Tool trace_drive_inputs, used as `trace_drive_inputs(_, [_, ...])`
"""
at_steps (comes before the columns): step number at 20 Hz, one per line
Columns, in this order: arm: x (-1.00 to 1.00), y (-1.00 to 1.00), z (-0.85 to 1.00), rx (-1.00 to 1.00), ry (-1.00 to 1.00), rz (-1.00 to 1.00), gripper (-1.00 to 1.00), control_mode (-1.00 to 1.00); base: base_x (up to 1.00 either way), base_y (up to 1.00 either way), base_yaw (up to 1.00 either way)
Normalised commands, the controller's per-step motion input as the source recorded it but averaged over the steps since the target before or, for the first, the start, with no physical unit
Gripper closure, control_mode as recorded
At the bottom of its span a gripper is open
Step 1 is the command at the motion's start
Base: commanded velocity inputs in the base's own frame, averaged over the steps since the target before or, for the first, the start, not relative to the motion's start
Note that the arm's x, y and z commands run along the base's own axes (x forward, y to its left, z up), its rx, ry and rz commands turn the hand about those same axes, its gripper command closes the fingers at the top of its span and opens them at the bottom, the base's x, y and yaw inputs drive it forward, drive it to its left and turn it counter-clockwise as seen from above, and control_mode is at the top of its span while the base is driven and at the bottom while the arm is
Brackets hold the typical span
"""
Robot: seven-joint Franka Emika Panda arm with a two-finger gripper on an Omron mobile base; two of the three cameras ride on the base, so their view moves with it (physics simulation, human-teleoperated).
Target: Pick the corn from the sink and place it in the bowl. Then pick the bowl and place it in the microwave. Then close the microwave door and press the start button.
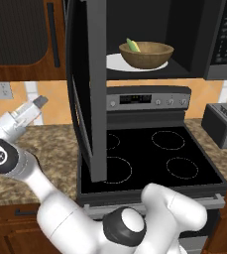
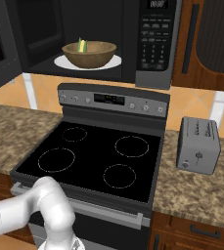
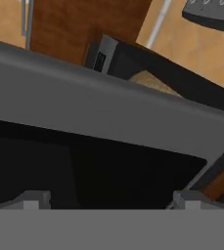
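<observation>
Gripper (image 3: pixel 108 199) spread wide, nothing between the fingertips (image 3: pixel 33 199); seen from the hand, it faces the grey frame and dark glass of the microwave door (image 3: pixel 99 117) at close range. From the left base camera the hand end of the arm sits left of the microwave door (image 1: pixel 87 89), over the granite tabletop (image 1: pixel 45 154); whether it touches the door cannot be told.

Door stands swung out, edge-on, hanging over the left side of the stove (image 1: pixel 149 158). Microwave (image 2: pixel 152 34) cavity exposed. Inside, on a white turntable plate (image 2: pixel 111 62), sits the bowl (image 2: pixel 89 53), with the corn (image 2: pixel 82 46) lying in it at the left rim, green end up. Button panel right of the cavity.

Below the microwave: stove control strip, four burner rings. Toaster (image 2: pixel 197 145) on the tabletop, right of the stove.
</observation>
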Motion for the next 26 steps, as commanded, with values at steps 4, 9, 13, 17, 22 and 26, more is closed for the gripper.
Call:
trace_drive_inputs(4, [-0.21,-1.0,0.01,0.05,-0.03,0.0,-1.0,-1.0,0.0,0.0,0.0])
trace_drive_inputs(9, [-0.09,-1.0,0.08,0.03,-0.01,0.0,-1.0,-1.0,0.0,0.0,0.0])
trace_drive_inputs(13, [-0.01,-1.0,0.15,0.01,-0.01,0.0,-1.0,-1.0,0.0,0.0,0.0])
trace_drive_inputs(17, [0.0,-1.0,0.18,0.0,-0.03,0.01,-1.0,-1.0,0.0,0.0,0.0])
trace_drive_inputs(22, [0.0,-1.0,0.24,0.01,-0.05,0.1,-1.0,-1.0,0.0,0.0,0.0])
trace_drive_inputs(26, [0.01,-1.0,0.4,0.02,-0.03,0.24,-1.0,-1.0,0.0,0.0,0.0])
